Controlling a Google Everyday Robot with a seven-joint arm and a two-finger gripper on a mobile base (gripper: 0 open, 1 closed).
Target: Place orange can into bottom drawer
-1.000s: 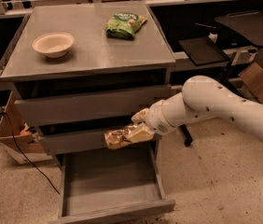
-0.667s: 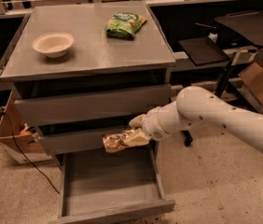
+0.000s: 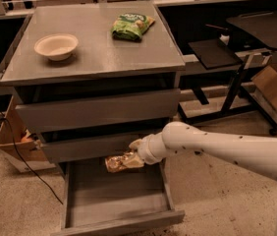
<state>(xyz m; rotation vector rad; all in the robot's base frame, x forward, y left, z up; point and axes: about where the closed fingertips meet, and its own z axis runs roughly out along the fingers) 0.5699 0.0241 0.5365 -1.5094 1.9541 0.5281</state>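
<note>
The orange can (image 3: 119,162), shiny golden-orange and brown, lies on its side in my gripper (image 3: 130,159), which is shut on it. Both are just above the back of the open bottom drawer (image 3: 116,200), close under the front of the middle drawer (image 3: 87,148). The bottom drawer is pulled out, a wide shallow grey tray with nothing else visible in it. My white arm (image 3: 227,149) reaches in from the right.
On the cabinet top (image 3: 96,48) stand a beige bowl (image 3: 56,45) at the left and a green snack bag (image 3: 131,26) at the back right. A cardboard box (image 3: 15,141) and a cable sit left of the cabinet. Black stands (image 3: 236,58) are at the right.
My gripper has moved down and slightly left with the can, from in front of the middle drawer into the space over the back of the bottom drawer.
</note>
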